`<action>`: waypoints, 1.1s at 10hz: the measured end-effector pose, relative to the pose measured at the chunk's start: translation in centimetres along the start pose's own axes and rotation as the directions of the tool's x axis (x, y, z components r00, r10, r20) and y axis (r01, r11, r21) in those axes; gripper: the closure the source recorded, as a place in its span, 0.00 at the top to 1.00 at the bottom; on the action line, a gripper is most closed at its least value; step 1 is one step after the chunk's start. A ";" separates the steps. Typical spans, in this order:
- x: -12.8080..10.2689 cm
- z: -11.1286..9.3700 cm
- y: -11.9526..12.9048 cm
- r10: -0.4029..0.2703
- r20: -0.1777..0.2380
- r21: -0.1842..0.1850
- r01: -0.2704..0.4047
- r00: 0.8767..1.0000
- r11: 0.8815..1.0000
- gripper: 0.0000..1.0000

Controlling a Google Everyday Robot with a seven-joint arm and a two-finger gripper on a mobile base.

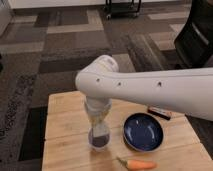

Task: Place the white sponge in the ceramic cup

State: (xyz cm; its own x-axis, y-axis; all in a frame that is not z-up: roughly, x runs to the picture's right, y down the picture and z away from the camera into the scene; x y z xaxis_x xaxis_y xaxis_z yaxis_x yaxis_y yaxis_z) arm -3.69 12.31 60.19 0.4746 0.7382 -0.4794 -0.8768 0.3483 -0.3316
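Observation:
My gripper (98, 115) hangs straight down from the big white arm (150, 90) over the left half of the wooden table (65, 145). It is shut on the white sponge (101, 118), which shows as a cream patch between the fingers. The ceramic cup (99, 141) stands directly under the gripper. Its inside looks dark, and the fingertips are still well above its rim. The arm hides the top of the gripper.
A dark blue round plate (143, 131) sits just right of the cup. A carrot (138, 164) lies at the table's front edge. A dark flat bar with red marks (160, 112) lies behind the plate, partly under the arm. Carpeted floor surrounds the table.

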 end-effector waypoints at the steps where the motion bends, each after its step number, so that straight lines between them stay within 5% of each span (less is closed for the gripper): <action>1: -0.1 0.2 0.0 -0.007 0.017 0.001 0.007 1.000 1.000 0.00; 3: -0.2 0.4 0.3 -0.025 0.064 0.015 0.024 0.998 1.000 0.00; 11: 0.6 1.8 0.2 -0.054 0.134 0.031 0.050 0.990 0.998 0.00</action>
State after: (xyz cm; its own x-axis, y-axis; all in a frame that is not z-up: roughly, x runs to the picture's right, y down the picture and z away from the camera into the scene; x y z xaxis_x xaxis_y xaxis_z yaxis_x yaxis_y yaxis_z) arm -3.71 13.85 61.37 0.5062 0.7892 -0.3477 -0.8540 0.4026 -0.3295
